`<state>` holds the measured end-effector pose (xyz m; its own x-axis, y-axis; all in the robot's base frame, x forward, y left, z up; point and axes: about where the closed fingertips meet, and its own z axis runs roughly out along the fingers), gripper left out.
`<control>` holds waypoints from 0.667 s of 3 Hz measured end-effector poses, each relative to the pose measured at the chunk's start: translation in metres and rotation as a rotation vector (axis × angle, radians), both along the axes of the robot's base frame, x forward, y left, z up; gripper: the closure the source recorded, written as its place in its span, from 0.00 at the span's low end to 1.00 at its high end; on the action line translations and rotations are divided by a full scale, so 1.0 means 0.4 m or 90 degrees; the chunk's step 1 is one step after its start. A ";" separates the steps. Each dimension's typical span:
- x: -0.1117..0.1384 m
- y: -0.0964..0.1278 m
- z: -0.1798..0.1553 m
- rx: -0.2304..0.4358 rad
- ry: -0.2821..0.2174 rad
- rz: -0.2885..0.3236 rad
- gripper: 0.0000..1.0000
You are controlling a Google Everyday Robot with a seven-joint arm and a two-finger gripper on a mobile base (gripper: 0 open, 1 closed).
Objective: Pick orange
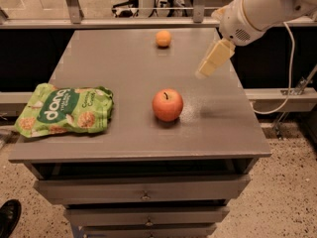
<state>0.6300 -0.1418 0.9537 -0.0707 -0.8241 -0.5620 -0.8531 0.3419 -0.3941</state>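
The orange point(163, 38) is small, round and yellow-orange. It sits near the far edge of the grey table point(124, 88), at the middle. My gripper point(211, 62) hangs from the white arm over the right side of the table. It is to the right of the orange and nearer the camera, above the tabletop. It touches nothing.
A larger red-orange apple point(167, 104) with a dark stem sits in the middle of the table, below and left of the gripper. A green snack bag point(64, 109) lies at the left edge. Drawers sit under the tabletop. A metal rail runs behind the table.
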 end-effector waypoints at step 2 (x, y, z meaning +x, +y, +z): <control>0.167 0.021 -0.034 0.173 -0.025 -0.105 0.00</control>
<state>0.6966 -0.1333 0.9401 -0.1655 -0.6221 -0.7652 -0.7635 0.5720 -0.2999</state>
